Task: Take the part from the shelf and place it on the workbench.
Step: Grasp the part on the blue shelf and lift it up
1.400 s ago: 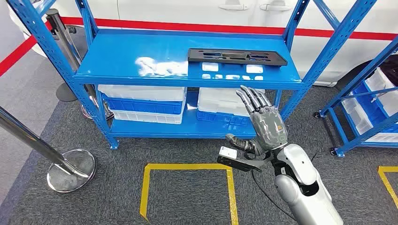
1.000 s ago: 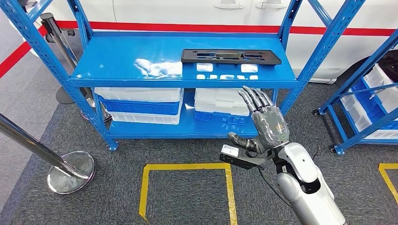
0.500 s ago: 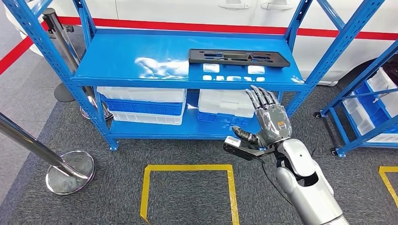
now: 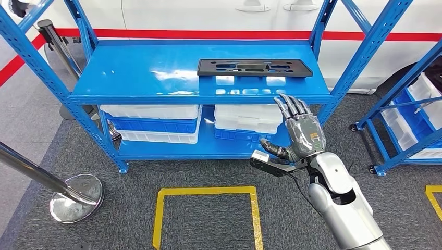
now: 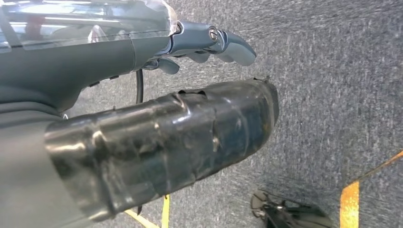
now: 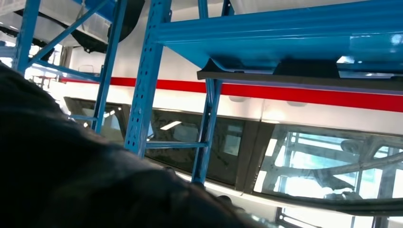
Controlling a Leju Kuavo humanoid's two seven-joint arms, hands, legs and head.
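Observation:
A long black slotted part (image 4: 254,67) lies flat on the top board of the blue shelf (image 4: 140,73), towards its right end. My right hand (image 4: 301,131) is raised in front of the shelf, just below the board's front edge and under the part's right end. Its fingers are spread and point up, and it holds nothing and touches nothing. The right wrist view has the part's edge (image 6: 294,75) against the blue board, with the dark hand (image 6: 71,190) close to the camera. My left hand (image 5: 209,42) hangs over the grey carpet with its fingers loosely extended, holding nothing.
White bins (image 4: 156,117) fill the lower shelf. A chrome stanchion base (image 4: 77,197) with a leaning pole stands at the left. A yellow tape square (image 4: 206,191) marks the carpet before the shelf. Another blue rack (image 4: 412,120) stands at the right, and a white car (image 4: 219,13) is behind.
The whole picture has swayed a little with the camera. My right hand has drifted slightly right and closer to the shelf's front edge, still spread. The part has stayed in place.

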